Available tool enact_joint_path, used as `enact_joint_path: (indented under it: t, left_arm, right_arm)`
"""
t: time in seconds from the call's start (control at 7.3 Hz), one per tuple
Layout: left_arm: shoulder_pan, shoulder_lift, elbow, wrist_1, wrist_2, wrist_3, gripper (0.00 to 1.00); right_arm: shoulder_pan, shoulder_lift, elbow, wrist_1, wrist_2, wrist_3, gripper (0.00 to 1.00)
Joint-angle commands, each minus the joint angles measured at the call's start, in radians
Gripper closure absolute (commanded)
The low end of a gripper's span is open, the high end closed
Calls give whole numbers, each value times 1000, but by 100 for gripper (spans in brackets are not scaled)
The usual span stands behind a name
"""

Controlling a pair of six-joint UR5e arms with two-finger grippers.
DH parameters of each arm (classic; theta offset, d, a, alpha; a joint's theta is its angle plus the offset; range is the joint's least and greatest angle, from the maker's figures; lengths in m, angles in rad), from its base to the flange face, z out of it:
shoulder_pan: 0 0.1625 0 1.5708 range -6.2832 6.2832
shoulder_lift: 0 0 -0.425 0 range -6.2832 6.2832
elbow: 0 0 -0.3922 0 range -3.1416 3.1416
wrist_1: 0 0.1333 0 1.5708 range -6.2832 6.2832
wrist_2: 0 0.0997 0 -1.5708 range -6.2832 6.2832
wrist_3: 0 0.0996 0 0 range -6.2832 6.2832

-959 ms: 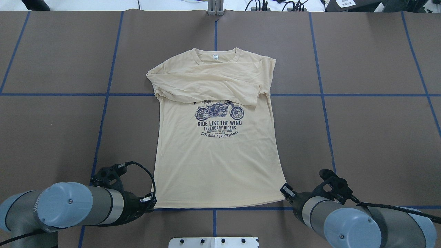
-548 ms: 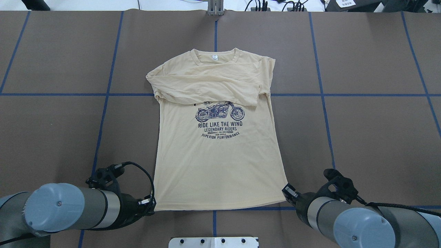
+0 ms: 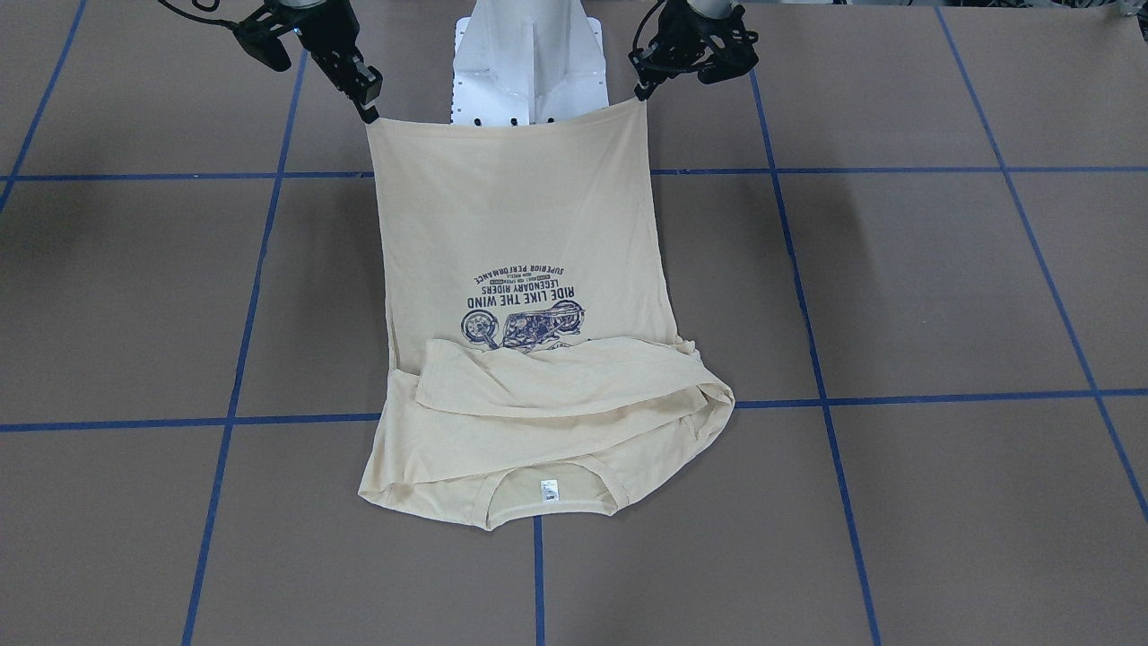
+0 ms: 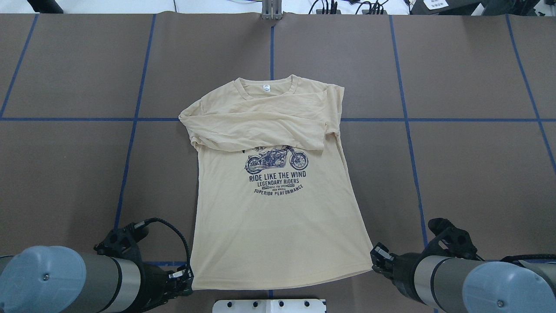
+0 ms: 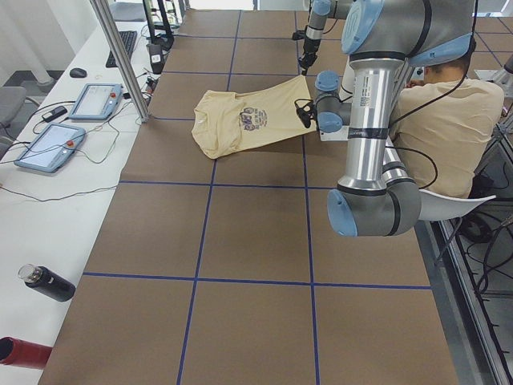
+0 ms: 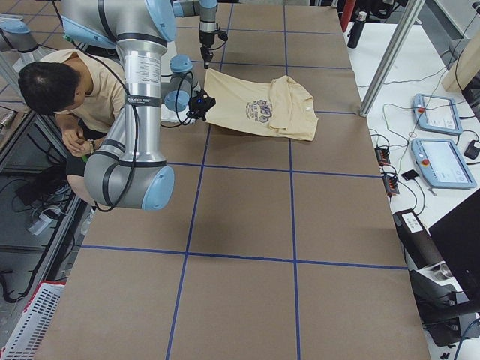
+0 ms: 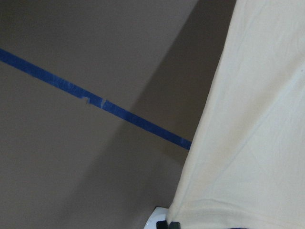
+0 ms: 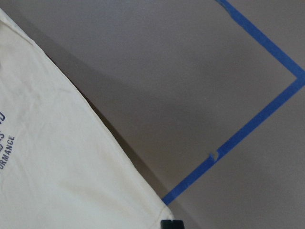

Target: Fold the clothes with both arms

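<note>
The shirt (image 4: 278,217) has slid toward the frame bottom
Left gripper (image 4: 186,278) and right gripper (image 4: 377,260) each pinch a near corner, raised since a second ago; the fold-over looks next

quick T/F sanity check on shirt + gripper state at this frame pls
1. The left gripper and right gripper each pinch a hem corner of the T-shirt. True.
2. The print faces down. False: it faces up and is readable from overhead.
3. The sleeves lie folded across the chest. True.
4. The collar is the end nearest the robot. False: it lies at the far end; the hem is at the robot's side.
5. The hem is held clear of the table. True: both wrist views show shadow beneath the cloth.
</note>
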Motion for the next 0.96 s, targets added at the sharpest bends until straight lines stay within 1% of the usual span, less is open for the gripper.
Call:
enact_joint_path:
  t: [0.0, 0.41, 0.55, 0.68, 0.82]
  left_arm:
    - [-3, 5, -38, 6, 1, -6, 100]
    - [3, 7, -77, 7, -2, -9, 100]
    - [-2, -2, -77, 7, -7, -9, 100]
    - [-20, -11, -69, 7, -8, -5, 100]
    - [-78, -30, -42, 6, -7, 24, 100]
  right_arm:
    - [-2, -20, 38, -2, 59, 0, 100]
    - [-11, -56, 78, -2, 81, -1, 100]
    - [22, -47, 79, -4, 81, -5, 100]
    - [94, -42, 70, -4, 86, -32, 100]
    - [146, 2, 31, -11, 93, -90, 100]
